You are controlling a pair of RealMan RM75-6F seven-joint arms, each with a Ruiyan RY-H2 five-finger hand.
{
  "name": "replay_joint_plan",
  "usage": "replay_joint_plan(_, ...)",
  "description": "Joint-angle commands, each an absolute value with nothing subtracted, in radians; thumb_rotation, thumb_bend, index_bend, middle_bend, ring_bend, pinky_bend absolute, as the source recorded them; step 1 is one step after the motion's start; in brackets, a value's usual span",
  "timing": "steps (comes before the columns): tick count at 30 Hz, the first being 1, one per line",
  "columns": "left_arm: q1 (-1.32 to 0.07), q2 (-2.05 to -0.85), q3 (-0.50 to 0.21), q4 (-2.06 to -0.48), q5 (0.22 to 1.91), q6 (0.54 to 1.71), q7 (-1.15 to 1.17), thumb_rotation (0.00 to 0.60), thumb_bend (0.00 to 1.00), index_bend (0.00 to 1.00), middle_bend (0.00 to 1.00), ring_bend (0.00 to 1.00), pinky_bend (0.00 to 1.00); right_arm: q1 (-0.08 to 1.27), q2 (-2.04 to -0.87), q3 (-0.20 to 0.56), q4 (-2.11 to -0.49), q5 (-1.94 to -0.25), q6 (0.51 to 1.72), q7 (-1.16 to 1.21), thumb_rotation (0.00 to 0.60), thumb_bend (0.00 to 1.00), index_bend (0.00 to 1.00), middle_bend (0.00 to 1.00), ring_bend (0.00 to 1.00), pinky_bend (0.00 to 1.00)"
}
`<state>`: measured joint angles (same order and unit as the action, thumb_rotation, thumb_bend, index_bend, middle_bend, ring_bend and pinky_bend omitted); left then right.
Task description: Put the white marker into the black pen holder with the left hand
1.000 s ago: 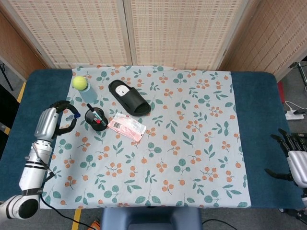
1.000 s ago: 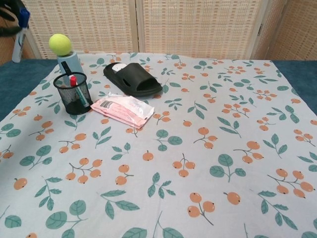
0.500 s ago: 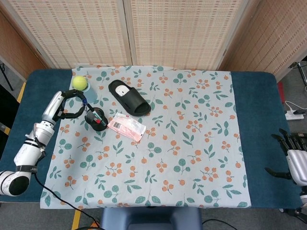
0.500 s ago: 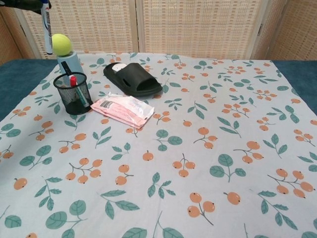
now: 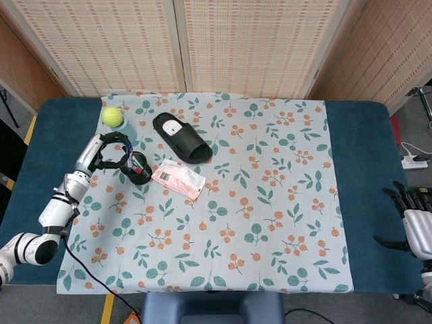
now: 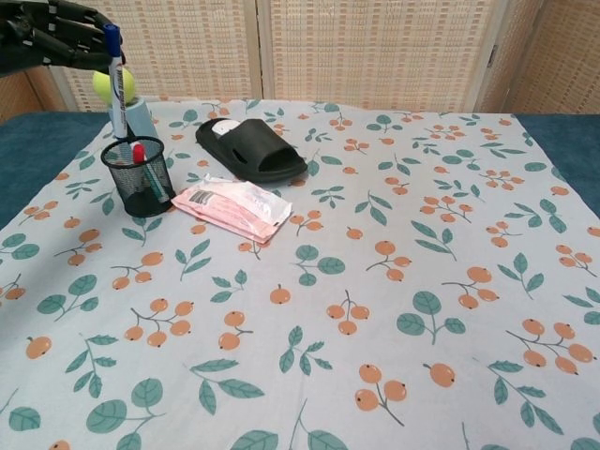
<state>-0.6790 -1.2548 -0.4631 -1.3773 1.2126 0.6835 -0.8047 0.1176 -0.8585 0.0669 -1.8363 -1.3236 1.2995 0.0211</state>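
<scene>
My left hand (image 6: 52,42) (image 5: 108,150) grips the white marker (image 6: 116,89) by its blue-capped top end. The marker hangs upright, its lower tip just above the rim of the black mesh pen holder (image 6: 138,175) (image 5: 136,167). The holder stands on the floral cloth at the left and has a red pen and a dark pen in it. In the head view the marker itself is hard to make out behind the hand. My right hand (image 5: 413,226) hovers open over the blue table edge at the far right, holding nothing.
A yellow-green ball (image 6: 111,82) (image 5: 112,116) sits on a blue cup just behind the holder. A black slipper (image 6: 249,149) and a pink packet (image 6: 233,206) lie to the holder's right. The floral cloth (image 6: 375,281) covers the table's middle.
My left hand has swung rightward and lower with the marker, from the left table edge to a spot directly over the pen holder. The right hand has not moved.
</scene>
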Motion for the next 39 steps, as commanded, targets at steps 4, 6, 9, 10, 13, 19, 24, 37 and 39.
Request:
replay_joint_plan(4, -0.704, -1.286, -0.437, -1.316, 1.233, 0.679, -0.843, 0.600, 0.38, 0.53, 0.53, 0.20, 0.20, 0.119, -0.860, 0.068, -1.835, -1.319, 1.296, 0.020, 0.600, 0.00, 0.14, 0.00, 0.07, 0.00)
replay_joint_plan(6, -0.708, -1.292, -0.430, -1.302, 1.239, 0.681, -0.854, 0.600, 0.38, 0.53, 0.53, 0.20, 0.20, 0.121, -0.860, 0.068, -1.835, -1.319, 1.293, 0.021, 0.600, 0.00, 0.14, 0.00, 0.07, 0.00)
replay_joint_plan(9, -0.714, -1.310, -0.421, -1.274, 1.242, 0.689, -0.864, 0.600, 0.38, 0.53, 0.53, 0.20, 0.20, 0.122, -0.861, 0.067, -1.835, -1.317, 1.288, 0.018, 0.600, 0.00, 0.14, 0.00, 0.07, 0.00)
replay_joint_plan(10, -0.717, -1.317, -0.417, -1.258, 1.240, 0.688, -0.868, 0.600, 0.38, 0.52, 0.53, 0.20, 0.20, 0.123, -0.860, 0.067, -1.835, -1.317, 1.286, 0.019, 0.600, 0.00, 0.14, 0.00, 0.07, 0.00)
replay_joint_plan(13, -0.724, -1.334, -0.410, -1.222, 1.237, 0.688, -0.880, 0.600, 0.38, 0.52, 0.53, 0.20, 0.20, 0.122, -0.859, 0.068, -1.836, -1.315, 1.289, 0.018, 0.600, 0.00, 0.14, 0.00, 0.07, 0.00)
replay_joint_plan(19, -0.735, -1.364, -0.385, -1.163, 1.245, 0.673, -0.911, 0.600, 0.38, 0.52, 0.52, 0.20, 0.20, 0.121, -0.861, 0.068, -1.839, -1.314, 1.291, 0.011, 0.600, 0.00, 0.14, 0.00, 0.07, 0.00)
replay_joint_plan(24, -0.739, -1.379, -0.363, -1.125, 1.266, 0.671, -0.936, 0.600, 0.38, 0.49, 0.50, 0.19, 0.20, 0.126, -0.862, 0.067, -1.839, -1.309, 1.280, 0.006, 0.600, 0.00, 0.14, 0.00, 0.07, 0.00)
replay_joint_plan(37, -0.752, -1.344, -0.332, -1.143, 1.337, 0.709, -0.989, 0.600, 0.38, 0.04, 0.00, 0.00, 0.07, 0.123, -0.860, 0.068, -1.842, -1.311, 1.287, 0.009, 0.600, 0.00, 0.14, 0.00, 0.07, 0.00)
replay_joint_plan(39, -0.745, -1.331, -0.334, -1.161, 1.336, 0.748, -0.933, 0.600, 0.38, 0.04, 0.00, 0.00, 0.07, 0.122, -0.859, 0.068, -1.842, -1.314, 1.288, 0.014, 0.600, 0.00, 0.14, 0.00, 0.07, 0.00)
